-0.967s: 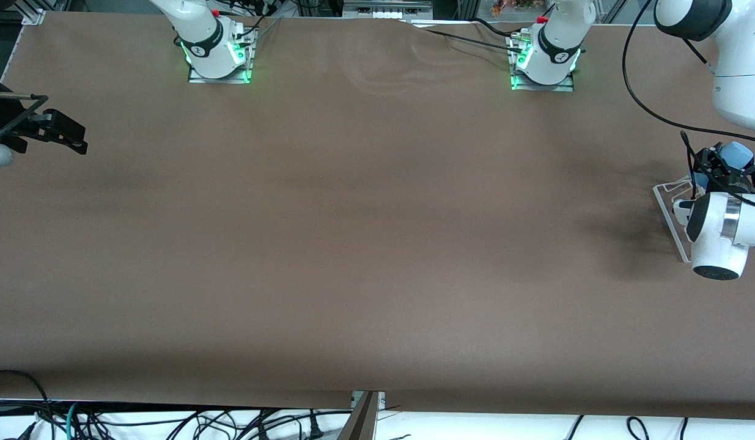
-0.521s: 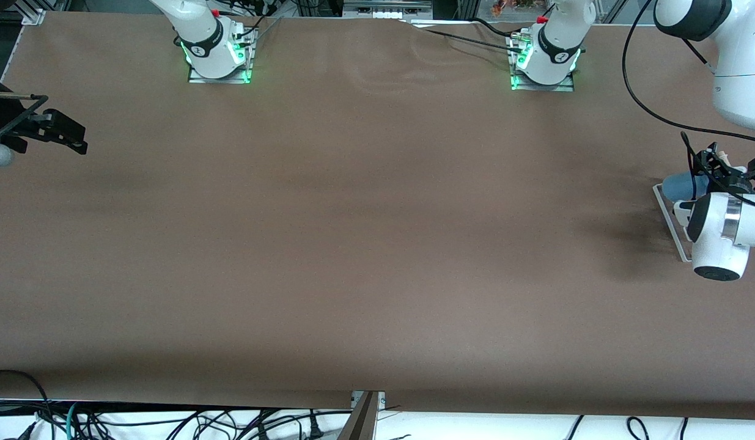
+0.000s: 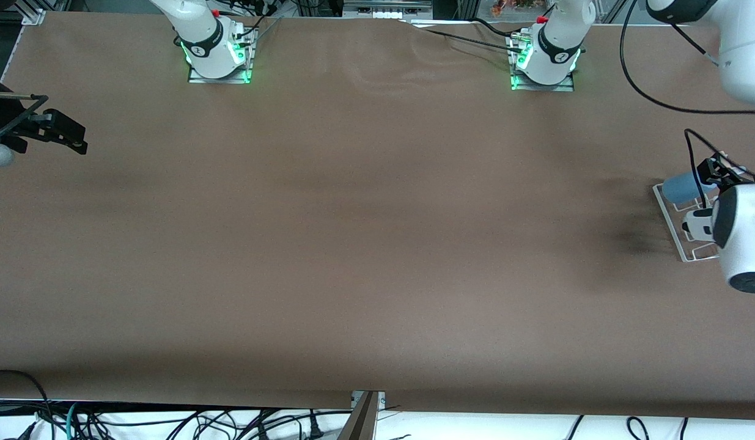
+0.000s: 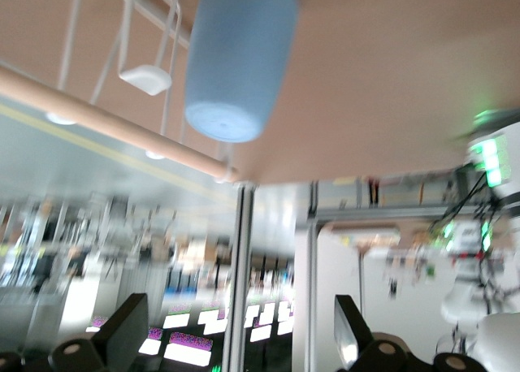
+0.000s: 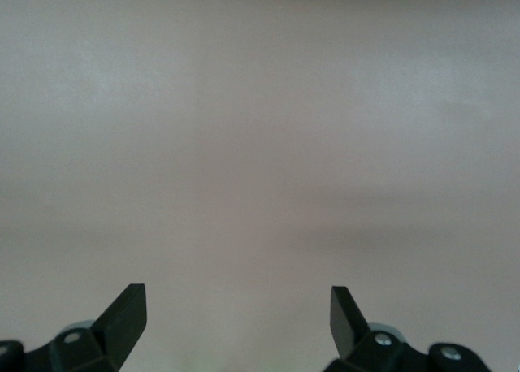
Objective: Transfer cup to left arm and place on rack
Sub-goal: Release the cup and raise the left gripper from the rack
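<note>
Brown table (image 3: pixel 353 214), cup (image 4: pixel 238 59) on rack (image 4: pixel 122 124), apart from spread left pincer (image 4: pixel 236 339)

Even overhead light falls on the brown table cloth (image 3: pixel 353 244), with soft darker bands across its middle. A dense blurred shadow lies on the cloth just beside the rack (image 3: pixel 683 238), toward the right arm's end. Green lamps glow at both arm bases (image 3: pixel 218 64), tinting the cloth around them. The left wrist view is smeared: the cup (image 4: pixel 238 59) and the rack's wooden dowel (image 4: pixel 114 122) look soft, the background streaked. The right wrist view is hazy, pale and featureless.
</note>
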